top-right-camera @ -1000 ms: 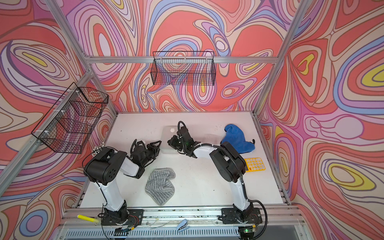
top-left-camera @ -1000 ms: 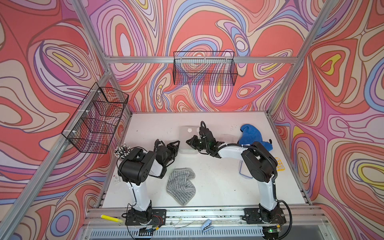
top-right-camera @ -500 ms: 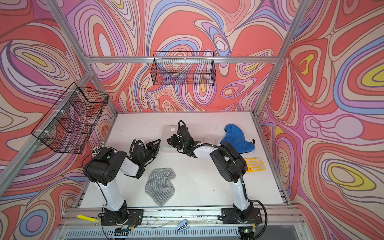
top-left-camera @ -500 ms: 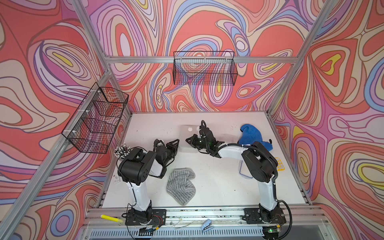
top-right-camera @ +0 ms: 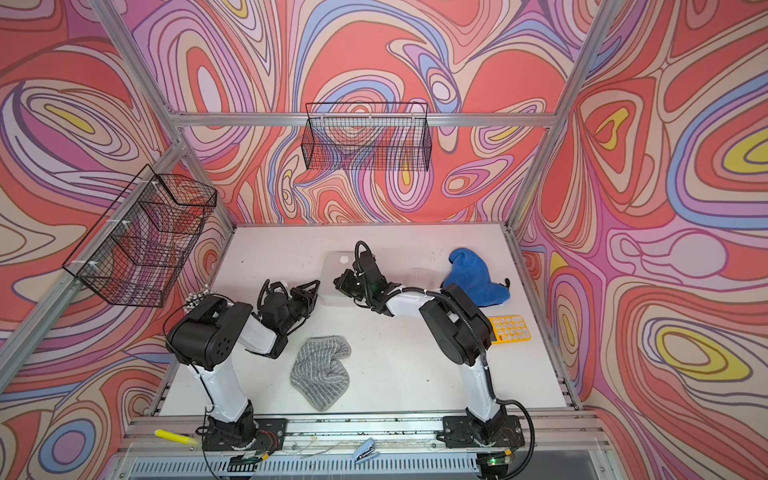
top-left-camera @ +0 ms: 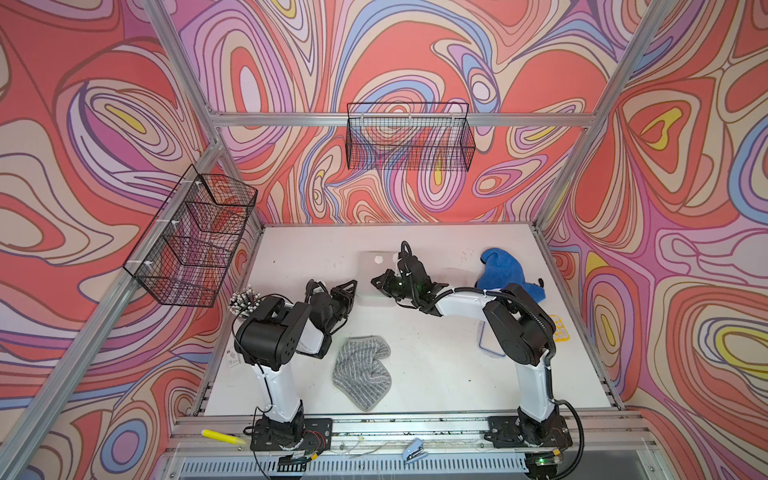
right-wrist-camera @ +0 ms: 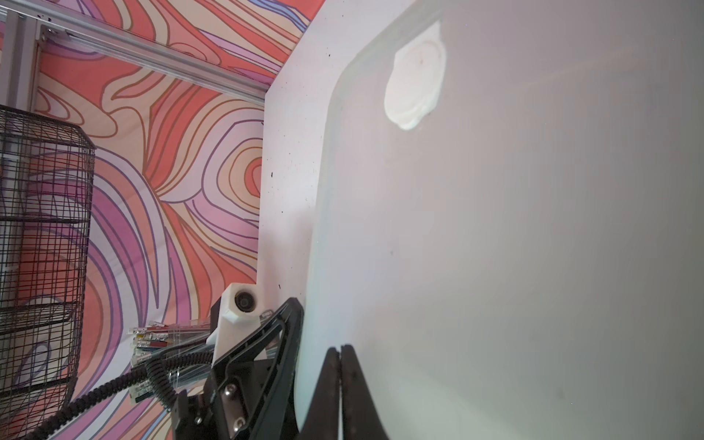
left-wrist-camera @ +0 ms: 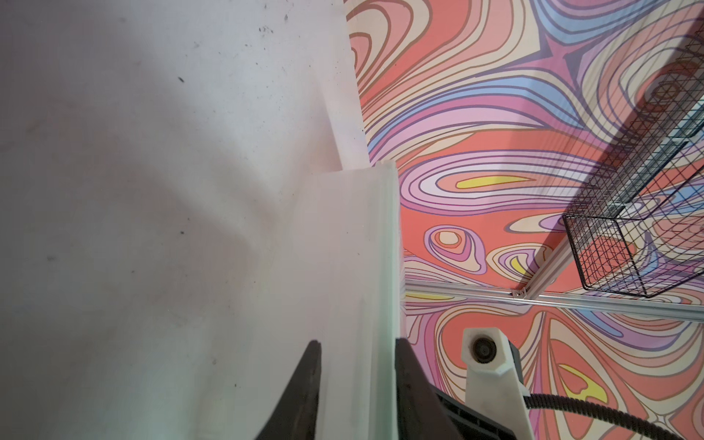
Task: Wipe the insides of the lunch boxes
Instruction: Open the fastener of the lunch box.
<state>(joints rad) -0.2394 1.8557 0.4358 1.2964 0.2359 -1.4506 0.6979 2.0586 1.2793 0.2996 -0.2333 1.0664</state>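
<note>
Two lunch boxes stand on the white table [top-left-camera: 436, 365]. The large lunch box [top-left-camera: 368, 266], a clear plastic rectangular tub with rounded corners, sits mid-table toward the back wall. The small lunch box [top-left-camera: 457, 276], a like tub, sits to its right, just beside a crumpled blue cloth [top-left-camera: 505, 270]. A grey striped cloth [top-left-camera: 361, 376] lies well apart from both, between the arms and nearer their bases. A flat blue-rimmed lid [top-left-camera: 486, 347] is half hidden under the right arm, and a yellow calculator [top-right-camera: 509, 328] lies near the table's right edge.

In both top views the right arm's wrist covers the near right part of the large lunch box. That box sits open side up, its long axis running from the bases toward the back wall, with a white smear [right-wrist-camera: 415, 84] toward its far end.

The left gripper [left-wrist-camera: 356, 344] pinches the box's near left wall, jaws narrow, one finger on each side. The right gripper [right-wrist-camera: 340, 348] is closed tight, fingers meeting over the box's inside; whether the tips touch its floor I cannot tell.

Against a second ago, boxes and cloths lie unmoved, and the left gripper's jaws stand a little closer.
</note>
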